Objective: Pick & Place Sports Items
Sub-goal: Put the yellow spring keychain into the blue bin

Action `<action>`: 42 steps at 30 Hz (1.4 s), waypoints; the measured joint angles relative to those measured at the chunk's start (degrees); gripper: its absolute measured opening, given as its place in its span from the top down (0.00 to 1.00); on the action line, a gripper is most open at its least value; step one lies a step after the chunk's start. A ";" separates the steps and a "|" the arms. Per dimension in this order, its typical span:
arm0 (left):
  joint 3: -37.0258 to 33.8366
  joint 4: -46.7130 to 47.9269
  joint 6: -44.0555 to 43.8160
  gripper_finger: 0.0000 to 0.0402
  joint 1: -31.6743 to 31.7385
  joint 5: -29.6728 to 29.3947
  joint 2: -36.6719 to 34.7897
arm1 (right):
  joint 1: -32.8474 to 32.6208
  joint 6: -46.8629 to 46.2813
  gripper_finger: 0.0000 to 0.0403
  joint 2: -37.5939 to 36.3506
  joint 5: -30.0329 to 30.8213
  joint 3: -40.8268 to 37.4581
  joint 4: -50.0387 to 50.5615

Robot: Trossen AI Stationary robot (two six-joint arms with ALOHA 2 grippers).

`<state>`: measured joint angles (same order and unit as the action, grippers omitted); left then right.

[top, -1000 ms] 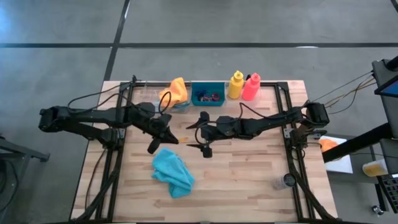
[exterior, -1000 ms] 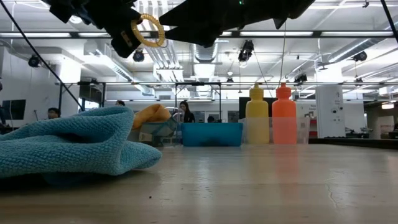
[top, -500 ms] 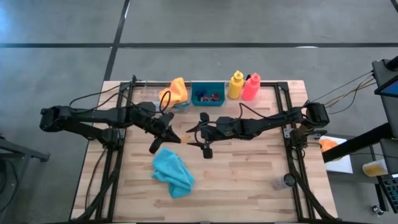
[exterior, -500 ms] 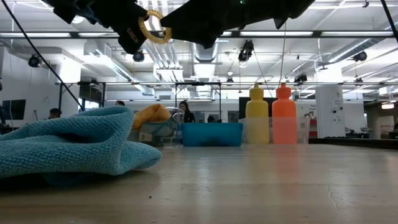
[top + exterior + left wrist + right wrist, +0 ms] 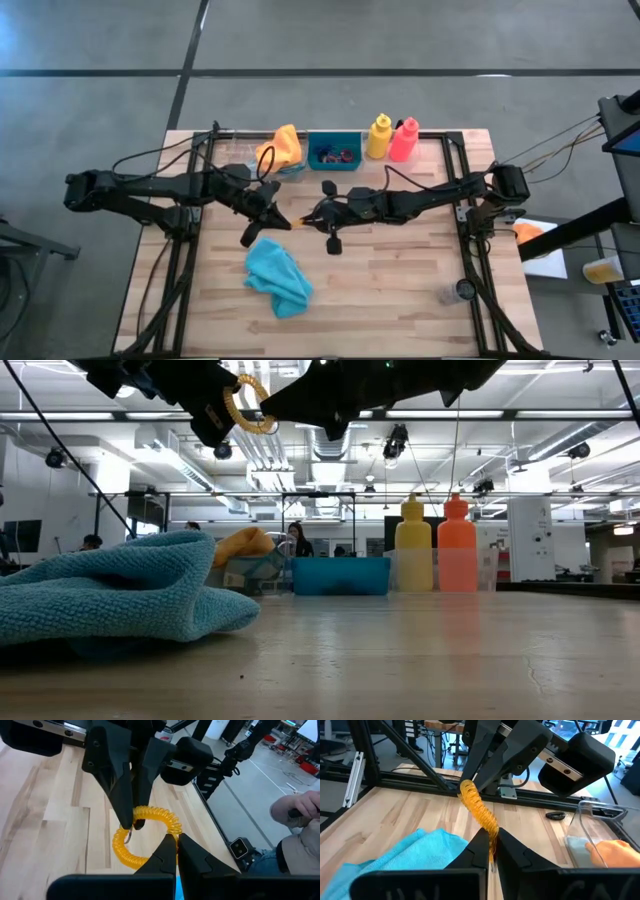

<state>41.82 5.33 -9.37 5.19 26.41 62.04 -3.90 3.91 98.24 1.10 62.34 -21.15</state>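
Both arms' fingers are pinched shut on the same orange ring (image 5: 145, 832), a springy coil of glossy plastic held in the air above the middle of the bench (image 5: 400, 270). The left fingers (image 5: 280, 221) grip one side of the coil and the right fingers (image 5: 305, 217) grip the opposite side, tips almost meeting. Just below the ring on the pale wooden planks lies a crumpled teal cloth (image 5: 277, 277) with a nubby woven texture. Along the far edge, a teal rectangular bin (image 5: 335, 152) holds several small rings, red and purple among them. Beside it a clear plastic tray (image 5: 262, 160) carries a bunched orange cloth (image 5: 284, 146). On the bin's other side stand a yellow bottle (image 5: 378, 136) and a pink-red bottle (image 5: 403, 139), upright and close together.
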 joint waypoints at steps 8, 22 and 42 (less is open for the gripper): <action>0.00 0.45 -0.11 1.00 0.04 -1.39 0.00 | -0.22 -2.45 0.97 0.00 0.02 0.01 1.88; 0.00 0.46 -0.10 0.89 0.09 -2.54 0.00 | -0.22 -2.43 0.97 0.00 0.56 0.01 1.00; 0.00 0.69 1.64 0.39 0.00 -14.02 0.00 | 0.53 -3.13 0.97 -0.04 0.52 0.03 6.60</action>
<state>41.82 6.02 -7.73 5.19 12.39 62.04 -3.37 0.78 98.20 1.63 62.37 -14.55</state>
